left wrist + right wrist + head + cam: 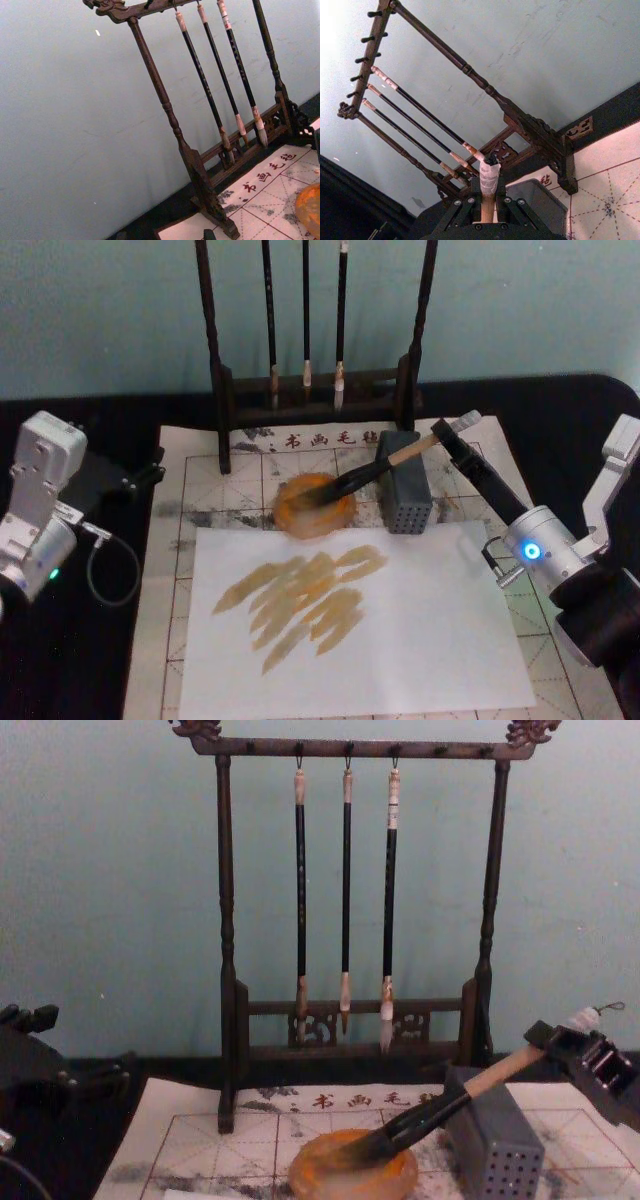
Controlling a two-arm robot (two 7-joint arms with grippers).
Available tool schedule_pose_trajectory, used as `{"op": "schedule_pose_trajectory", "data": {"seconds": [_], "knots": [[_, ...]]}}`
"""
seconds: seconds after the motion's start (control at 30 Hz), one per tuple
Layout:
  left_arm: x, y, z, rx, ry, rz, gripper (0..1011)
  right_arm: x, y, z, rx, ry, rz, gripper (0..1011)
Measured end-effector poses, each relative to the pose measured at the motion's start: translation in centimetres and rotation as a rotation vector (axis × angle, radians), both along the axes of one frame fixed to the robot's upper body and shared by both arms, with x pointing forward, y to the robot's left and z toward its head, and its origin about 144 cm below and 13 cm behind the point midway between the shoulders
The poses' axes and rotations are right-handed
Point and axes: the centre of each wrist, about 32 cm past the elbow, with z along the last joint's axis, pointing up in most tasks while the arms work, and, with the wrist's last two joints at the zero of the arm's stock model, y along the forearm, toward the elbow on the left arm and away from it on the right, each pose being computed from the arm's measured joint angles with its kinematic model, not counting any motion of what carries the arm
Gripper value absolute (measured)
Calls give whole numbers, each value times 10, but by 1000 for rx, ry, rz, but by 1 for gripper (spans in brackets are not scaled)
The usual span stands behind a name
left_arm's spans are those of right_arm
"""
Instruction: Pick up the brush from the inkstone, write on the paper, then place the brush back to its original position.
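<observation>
Right jaws clamp brush (366,473), tip leftward on inkstone (322,522).

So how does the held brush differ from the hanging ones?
The brush leans, dark tip in the inkstone, held by the right end effector; the hanging brushes hang upright from the rack. Its handle is thick and tan; theirs are thin and dark, tips pale. Both have pale-wrapped tops.
</observation>
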Motion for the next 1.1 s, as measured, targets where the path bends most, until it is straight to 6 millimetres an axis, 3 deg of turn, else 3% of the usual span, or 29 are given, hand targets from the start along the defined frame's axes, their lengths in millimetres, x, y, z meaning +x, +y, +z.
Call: {"op": "schedule_pose_trajectory", "data": {"seconds": [0.47,1.1], "knots": [[0,0,0,0,0,0,1001,0,-1,0,4,2,6,175],[0,0,0,0,0,0,1001,-2,-11,16,58,-25,42,175]]}}
